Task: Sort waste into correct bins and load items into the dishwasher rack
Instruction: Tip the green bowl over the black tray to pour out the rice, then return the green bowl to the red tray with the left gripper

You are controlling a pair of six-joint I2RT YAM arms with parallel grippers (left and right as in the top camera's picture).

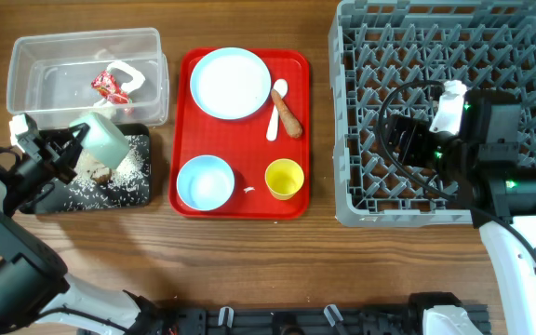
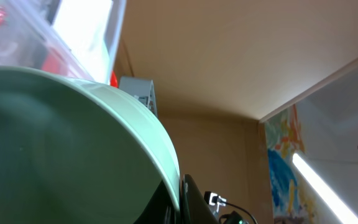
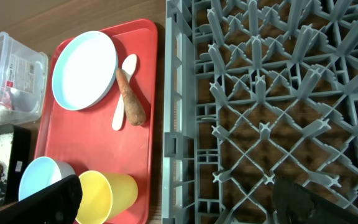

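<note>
The pale green bowl [image 1: 106,138] is off the table, tipped on its side above the 12 o'clock end of the black tray [image 1: 143,197]. Its rim is clamped in the left pincer [image 1: 74,151], which reaches in from 9 o'clock. The lower left of the left wrist view is filled by the bowl's green surface. White rice grains [image 1: 124,172] lie scattered over the black tray, and a small dark brown scrap [image 1: 100,175] sits among them just below the bowl. At 12 o'clock from that tray stands the clear tub [image 1: 26,46], holding the crumpled red-and-white wrapper [image 1: 110,87] and white paper scraps [image 1: 130,73]. At 3 o'clock of both bins lies the red tray [image 1: 240,140]. The pale blue plate [image 1: 230,84] is at its 12 o'clock end. The white spoon [image 1: 274,112] and the orange-brown carrot-like stick [image 1: 288,115] lie side by side at the plate's 4 o'clock, seemingly touching near the spoon's bowl. The light blue bowl [image 1: 205,181] is at the tray's 7 o'clock corner and the yellow cup [image 1: 284,179] stands mouth up at the 5 o'clock corner, with a tiny white scrap [image 1: 247,190] between them. Further toward 3 o'clock stands the grey dishwasher rack [image 1: 352,200]. The right arm hangs above it, and the right pincer [image 3: 176,186] is spread wide with nothing between its fingers.
</note>
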